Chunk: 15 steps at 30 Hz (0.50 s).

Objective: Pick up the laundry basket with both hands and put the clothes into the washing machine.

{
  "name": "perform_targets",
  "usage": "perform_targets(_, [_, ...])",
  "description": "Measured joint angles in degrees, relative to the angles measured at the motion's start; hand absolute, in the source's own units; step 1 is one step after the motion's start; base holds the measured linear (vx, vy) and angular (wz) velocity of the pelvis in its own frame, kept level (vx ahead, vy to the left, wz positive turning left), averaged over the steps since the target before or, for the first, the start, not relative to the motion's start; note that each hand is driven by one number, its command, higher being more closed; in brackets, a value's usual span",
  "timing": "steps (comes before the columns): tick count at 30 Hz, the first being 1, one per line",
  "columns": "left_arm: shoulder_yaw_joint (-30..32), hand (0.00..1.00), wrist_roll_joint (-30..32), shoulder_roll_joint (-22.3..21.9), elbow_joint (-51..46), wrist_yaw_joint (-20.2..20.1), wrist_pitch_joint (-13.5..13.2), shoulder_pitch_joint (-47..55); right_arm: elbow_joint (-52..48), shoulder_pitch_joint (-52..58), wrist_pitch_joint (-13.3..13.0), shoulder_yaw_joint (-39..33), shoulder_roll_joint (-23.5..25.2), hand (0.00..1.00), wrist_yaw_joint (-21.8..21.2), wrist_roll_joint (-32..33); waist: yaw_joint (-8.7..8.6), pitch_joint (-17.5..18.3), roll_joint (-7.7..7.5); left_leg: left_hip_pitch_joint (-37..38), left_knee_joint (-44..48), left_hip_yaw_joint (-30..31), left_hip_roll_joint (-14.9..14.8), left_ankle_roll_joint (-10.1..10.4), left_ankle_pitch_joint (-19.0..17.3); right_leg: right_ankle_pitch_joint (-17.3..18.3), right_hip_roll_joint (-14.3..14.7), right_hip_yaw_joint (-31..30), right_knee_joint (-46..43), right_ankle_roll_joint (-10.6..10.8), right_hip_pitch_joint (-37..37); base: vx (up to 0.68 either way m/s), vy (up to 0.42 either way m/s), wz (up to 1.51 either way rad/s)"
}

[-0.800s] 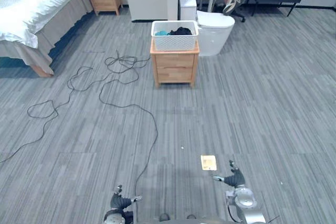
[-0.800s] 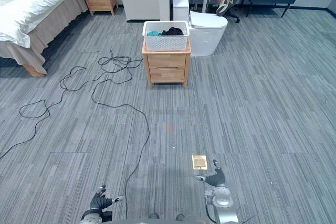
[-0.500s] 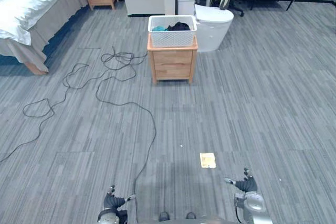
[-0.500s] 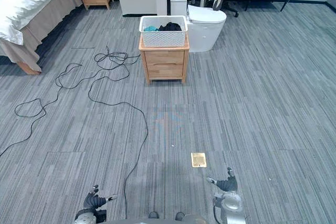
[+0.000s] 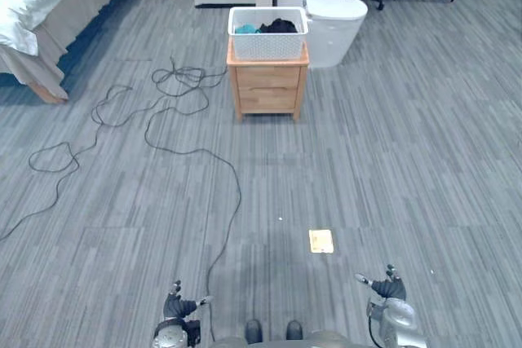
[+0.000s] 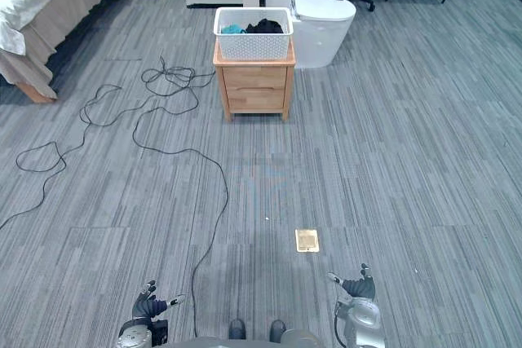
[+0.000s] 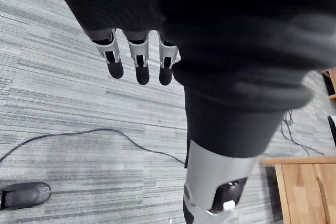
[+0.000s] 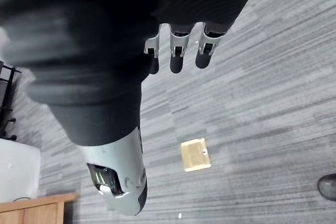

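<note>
Left eye view: across the grey floor (image 5: 391, 144), a wooden nightstand (image 5: 267, 91) carries the white laundry basket (image 5: 267, 38), clothes (image 5: 279, 26) heaped inside. It looks light and stiff-walled; opposite rims suit the grip. The left hand (image 5: 181, 309) and right hand (image 5: 390, 286) hang far off, fingers straight, empty.

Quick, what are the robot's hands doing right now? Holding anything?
Left hand: open, holding nothing.
Right hand: open, holding nothing.
</note>
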<state>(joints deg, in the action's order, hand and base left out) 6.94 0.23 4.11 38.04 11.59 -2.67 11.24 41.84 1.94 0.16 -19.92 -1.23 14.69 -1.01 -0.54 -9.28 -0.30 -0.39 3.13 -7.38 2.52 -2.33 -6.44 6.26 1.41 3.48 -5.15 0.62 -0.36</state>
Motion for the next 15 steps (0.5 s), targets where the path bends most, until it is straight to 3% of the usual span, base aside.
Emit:
perform_targets(3, [-0.1,0.00,-0.8,-0.4,-2.4,0.0,0.0,0.7,0.0,-0.3,0.2,0.1,-0.4,0.00,0.2,0.0,0.25,-0.6,0.54,-1.9,6.1,-2.2,0.1,-1.6,-5.4,6.1,-1.6,0.0,-9.6,2.1,-3.9,0.04,0.049,-0.25])
perform_targets(5, [-0.7,0.00,-1.9,-0.3,-4.3,0.4,0.0,0.9,-0.2,0.2,0.4,0.9,-0.2,0.00,0.2,0.1,0.07,-2.4,0.88,-0.2,8.9,-2.4,0.5,-2.7,-9.2,8.1,-3.9,2.0,-28.6,3.1,-10.5,0.14,0.092,-0.09])
perform_targets(7, [-2.5,0.00,-2.0,1.0,-4.3,1.1,0.0,0.6,-0.4,1.4,0.5,2.1,0.3,0.00,0.2,0.4,-0.30,-3.3,0.71,2.5,10.6,-1.5,0.5,-3.4,-11.1,10.3,-5.2,4.4,-39.8,2.0,-16.3,0.29,0.090,0.06])
perform_targets(10, [-3.1,0.00,-2.0,2.0,-4.3,1.2,0.0,-0.6,-0.7,1.9,0.5,3.2,0.4,0.00,0.2,0.4,-1.00,-4.1,0.51,7.4,8.4,1.1,0.2,-3.2,-12.7,11.1,-5.5,7.7,-35.6,2.1,-22.5,0.46,0.054,0.37])
perform_targets(12, [-3.1,0.00,-2.3,1.8,-4.1,1.2,0.0,-3.0,-1.4,1.8,0.5,3.8,-0.7,0.00,0.2,0.4,-2.49,-5.8,1.74,11.1,6.0,4.1,-2.1,-3.0,-12.6,8.0,-4.2,9.4,-26.3,1.7,-25.3,0.58,-0.041,0.94])
perform_targets(13, [-4.1,0.00,-2.3,1.8,-4.0,1.2,0.0,-4.7,-2.6,2.1,0.5,4.1,-1.7,0.00,0.2,0.4,-3.10,-6.8,2.23,13.4,4.8,5.8,-3.6,-0.8,-12.7,3.0,-2.9,10.6,-18.3,1.7,-26.6,0.79,-0.108,0.86])
perform_targets(14, [-4.2,0.00,-2.3,2.1,-3.8,1.2,-0.1,-5.2,-3.7,2.3,0.4,4.2,-1.7,0.00,0.2,0.1,-3.29,-6.9,1.34,15.1,4.8,6.4,-3.7,1.5,-13.2,-2.2,-3.0,10.6,-11.9,0.9,-28.1,0.82,-0.117,0.79])
perform_targets(15, [-4.2,0.00,-2.3,2.4,-3.6,1.2,-0.1,-5.1,-4.9,2.9,0.4,4.3,-1.7,0.00,0.2,-0.2,-3.46,-6.8,0.55,16.7,5.0,6.6,-3.6,3.3,-14.2,-4.7,-3.0,10.6,-10.6,-0.8,-29.1,0.59,-0.112,0.55])
